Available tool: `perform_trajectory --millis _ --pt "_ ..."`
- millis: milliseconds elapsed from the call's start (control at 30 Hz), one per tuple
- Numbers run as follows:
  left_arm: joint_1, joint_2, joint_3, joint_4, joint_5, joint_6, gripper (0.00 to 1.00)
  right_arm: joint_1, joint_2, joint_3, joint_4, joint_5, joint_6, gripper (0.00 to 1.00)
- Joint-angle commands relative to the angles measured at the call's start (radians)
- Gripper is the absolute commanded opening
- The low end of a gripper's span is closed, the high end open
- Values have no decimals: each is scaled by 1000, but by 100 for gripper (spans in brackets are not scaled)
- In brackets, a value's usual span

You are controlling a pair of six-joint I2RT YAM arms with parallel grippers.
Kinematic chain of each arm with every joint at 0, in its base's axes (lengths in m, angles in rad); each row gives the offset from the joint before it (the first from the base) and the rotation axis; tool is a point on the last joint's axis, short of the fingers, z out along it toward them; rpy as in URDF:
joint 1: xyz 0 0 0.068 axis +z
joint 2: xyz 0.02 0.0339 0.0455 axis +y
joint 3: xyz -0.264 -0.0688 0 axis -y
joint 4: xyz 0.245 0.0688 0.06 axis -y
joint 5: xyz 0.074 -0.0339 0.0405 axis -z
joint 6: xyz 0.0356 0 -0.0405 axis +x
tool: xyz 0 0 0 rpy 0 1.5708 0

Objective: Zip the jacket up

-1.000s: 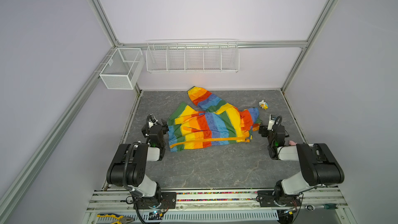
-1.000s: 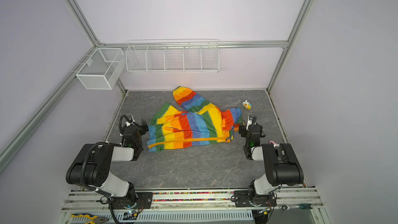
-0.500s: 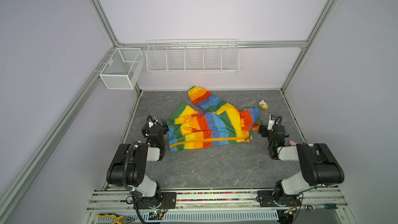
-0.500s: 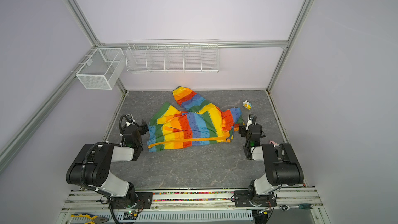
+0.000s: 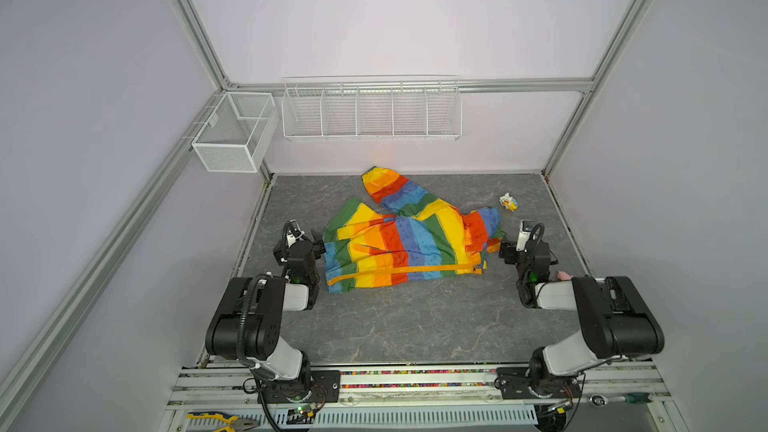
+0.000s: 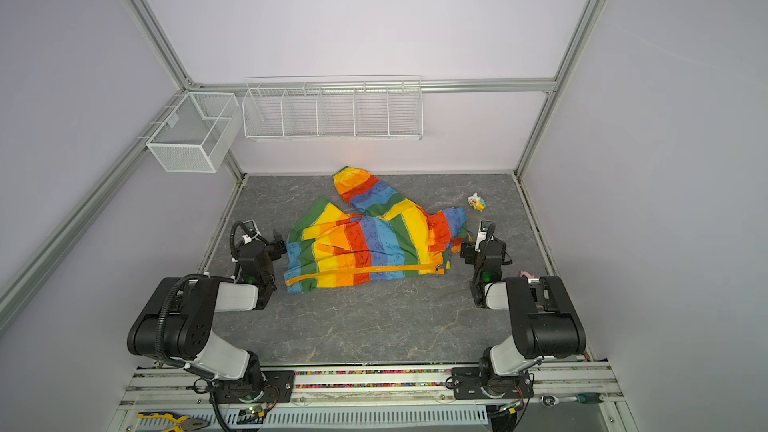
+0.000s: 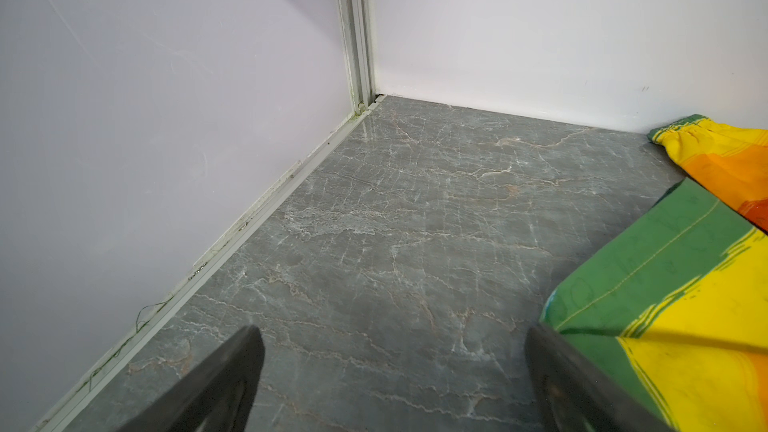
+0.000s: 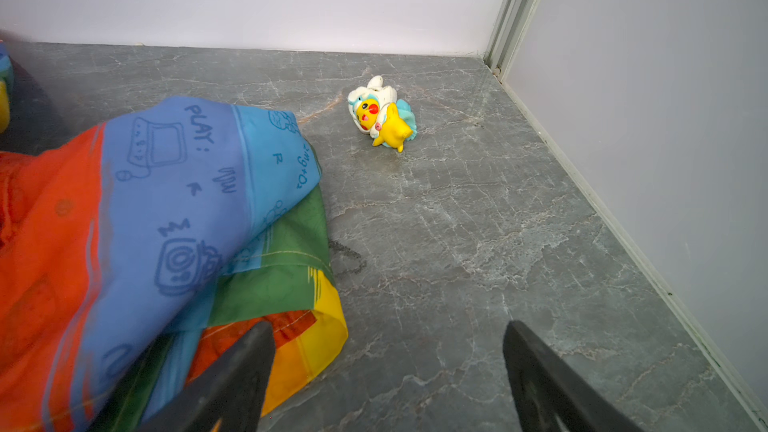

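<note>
**Striped jacket flat on the table, both tools wide and empty**

Nearest, on the front rail, yellow-handled pliers (image 5: 220, 420). Past the rail, gray marbled table (image 5: 415, 317), bare up to the cloth.

On the left, left tool (image 7: 392, 328) spread wide with nothing between its fingers, just beside the left hem of the jacket (image 5: 399, 249). From the wrist view, one finger in front of the green edge; contact impossible to judge. On the right, right tool (image 8: 388, 324) likewise spread wide and empty, just beside the jacket's right end, one finger in front of folded yellow and orange cloth.

Between the two tools, mid-table, the jacket lying flat and slightly rumpled, lengthwise left to right. Thin cloth in broad stripes of blue, green, yellow, orange and red, repeating. Faint line drawings and the word "PLAY" printed on the blue. Along the near edge, orange zipper (image 5: 407, 271) as one long band from hem to right end; too small to tell whether the teeth are meshed. At the right end, hood (image 8: 187, 184) bunched in red and blue over green. One sleeve (image 5: 399, 191) stretched toward the back wall, gathered cuff at its tip.

Beyond the hood, apart from it, a small white and yellow toy (image 8: 380, 112) on its side. On the back wall, a long white wire rack (image 5: 372, 112); in the far left corner, a white mesh basket (image 5: 235, 132).
</note>
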Motion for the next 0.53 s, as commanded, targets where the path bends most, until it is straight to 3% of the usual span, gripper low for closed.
perform_trajectory --millis 0,500 --pt "5 -8 10 4 9 -2 99 -1 -15 11 -3 -5 -1 89" --pt "5 -8 13 -2 11 -3 99 -6 -13 16 -14 -21 -1 89"
